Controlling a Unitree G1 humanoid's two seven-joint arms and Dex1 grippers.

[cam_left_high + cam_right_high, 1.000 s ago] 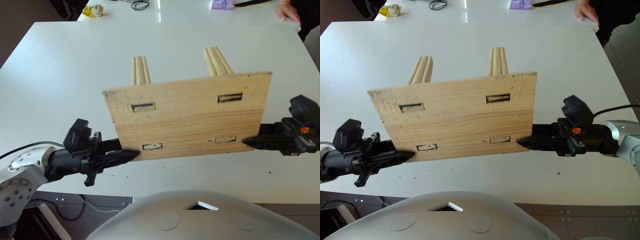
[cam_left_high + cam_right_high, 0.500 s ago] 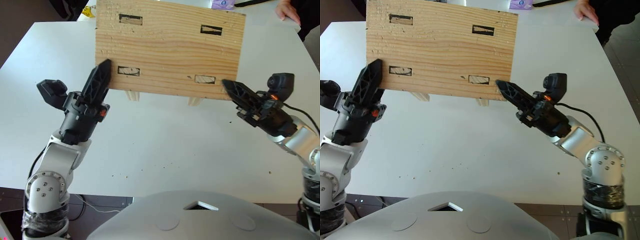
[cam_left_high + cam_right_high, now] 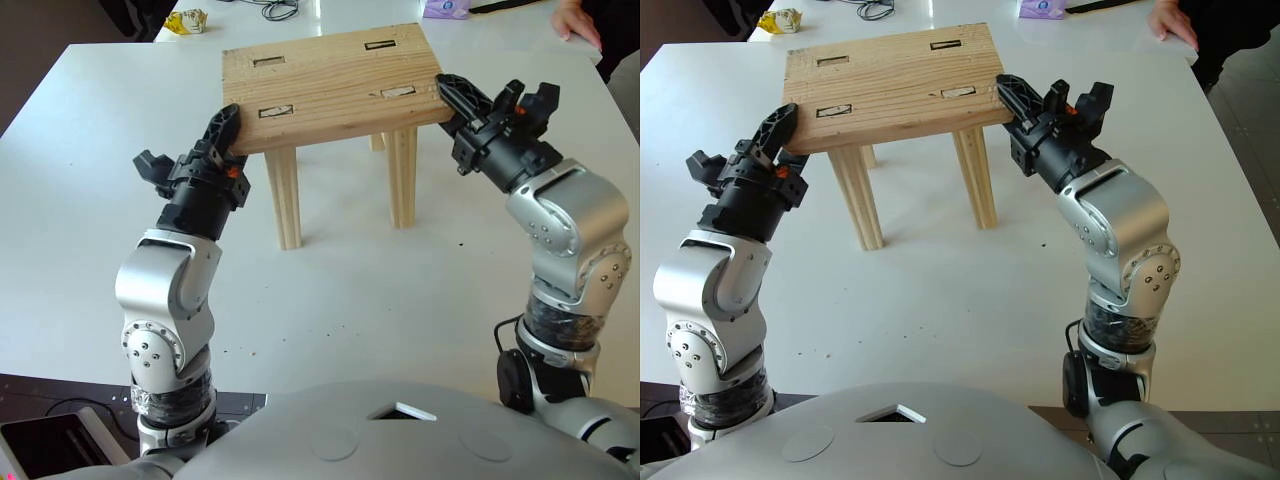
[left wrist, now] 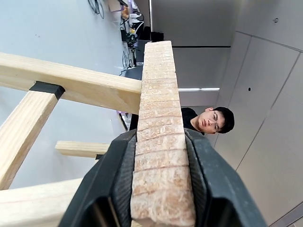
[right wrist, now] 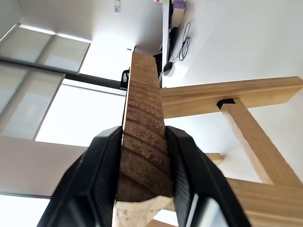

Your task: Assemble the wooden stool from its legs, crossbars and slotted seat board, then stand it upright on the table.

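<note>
Your left gripper (image 3: 222, 125) and right gripper (image 3: 452, 92) each pinch an end of the seat board (image 3: 330, 78); releasing unevenly could drag the stool (image 3: 283, 200) sideways and tip it.

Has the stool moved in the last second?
Yes. The stool has tipped upright, legs down, and gone from the front edge of the table toward its far edge.

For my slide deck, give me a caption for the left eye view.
Left gripper and right gripper clamp opposite ends of the seat board; the stool stands upright on the table.
</note>
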